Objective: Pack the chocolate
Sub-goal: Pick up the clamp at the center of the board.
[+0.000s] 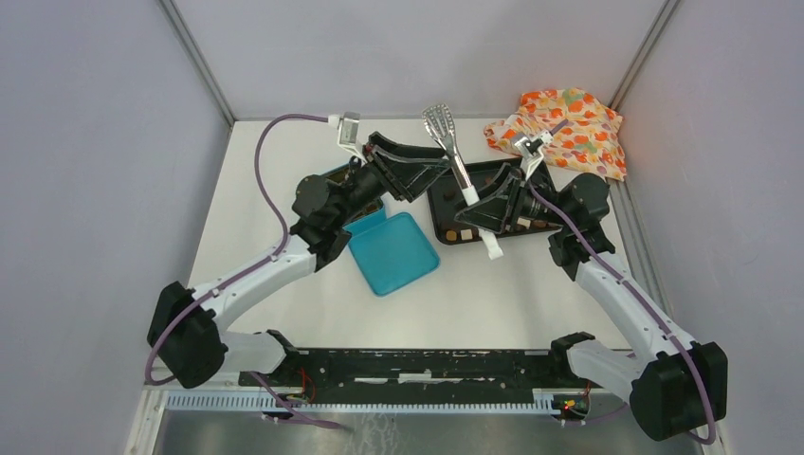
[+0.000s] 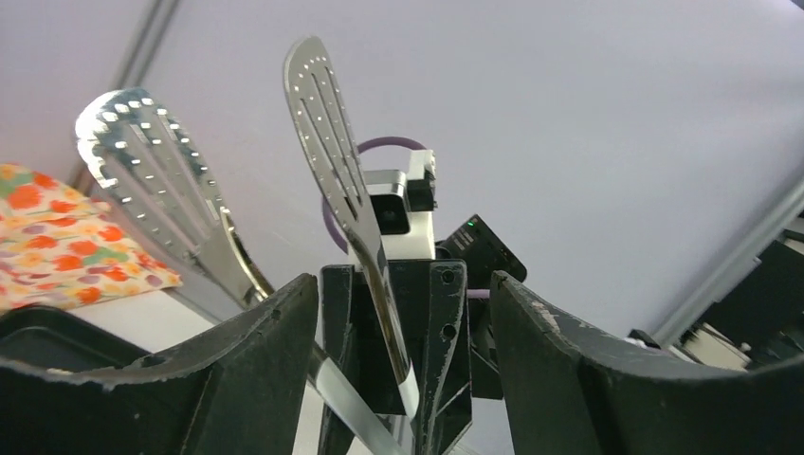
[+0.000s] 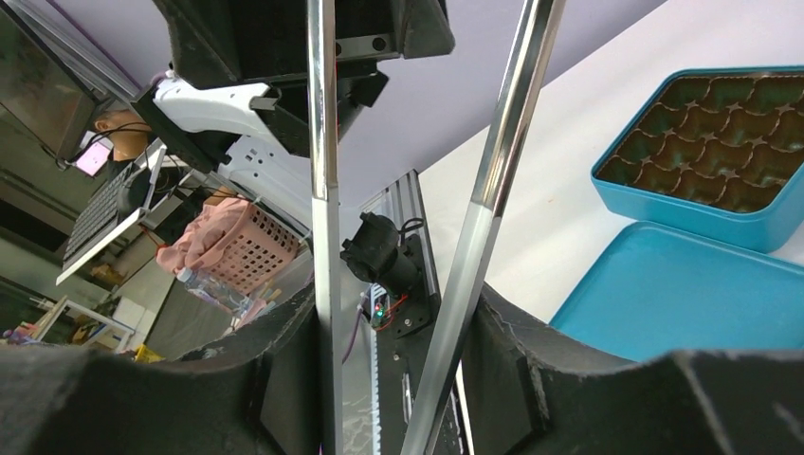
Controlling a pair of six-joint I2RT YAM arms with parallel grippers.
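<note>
1. Grey panels close in a white table [image 1: 284,284], with both arms reaching to its far middle.
2. Left gripper [image 1: 431,177]: its fingers [image 2: 256,365] are spread wide on either side of the tongs [image 1: 453,152]. In the left wrist view there is clear space between the right pad and the metal, so it grips nothing.
3. Right gripper [image 1: 474,210]: its fingers [image 3: 531,379] are closed in on the tongs' two arms. In the right wrist view one bright bar lies against each inner face, so the tongs are pinched low on the handle.
4. The tongs stand tilted away from the arms. Their perforated blades [image 2: 327,123] are up in the air and parted from each other, above the far part of the table.
5. A black tray [image 1: 441,204] lies under the right gripper. The chocolate [image 1: 465,233] shows as small brown pieces along the tray's near edge; the gripper hides part of the tray.
6. A teal box [image 3: 692,204] sits under the left arm in the top view. Its brown liner, moulded into rows of cups, shows in the right wrist view.
7. The teal lid [image 1: 393,251] lies flat beside the box, towards the arm bases and left of the tray.
8. An orange flowery cloth [image 1: 564,128] is bunched at the far right corner, beyond the tray.
</note>
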